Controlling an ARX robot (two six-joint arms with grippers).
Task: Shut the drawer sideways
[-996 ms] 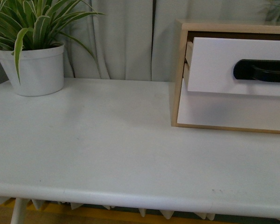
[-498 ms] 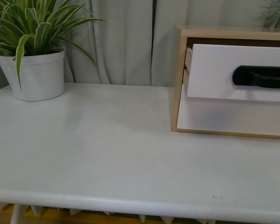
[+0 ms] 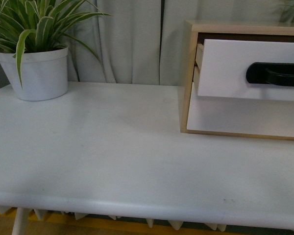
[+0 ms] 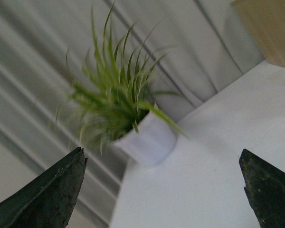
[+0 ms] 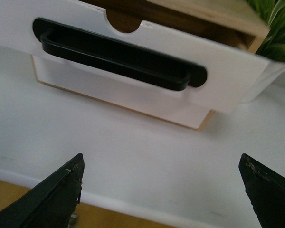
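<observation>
The drawer (image 3: pixel 225 68) is white with a long black bar handle (image 3: pixel 274 74). It sticks out of the light-wood cabinet (image 3: pixel 190 78) at the table's back right, pulled partly open. It also shows in the right wrist view (image 5: pixel 133 61), with its handle (image 5: pixel 118 53) and a notch in its top edge. My right gripper (image 5: pixel 161 190) is open and empty, in front of the drawer and apart from it, over the table near its front edge. My left gripper (image 4: pixel 164 190) is open and empty, facing the potted plant. Neither gripper shows in the front view.
A potted plant in a white pot (image 3: pixel 39 73) stands at the table's back left; it also shows in the left wrist view (image 4: pixel 149 140). A lower white drawer front (image 3: pixel 245 117) sits flush under the open drawer. Grey curtains hang behind. The white table (image 3: pixel 112 156) runs across.
The front view dipped and came back, so the scene shifted down and then up again. The drawer stands as far out as before.
</observation>
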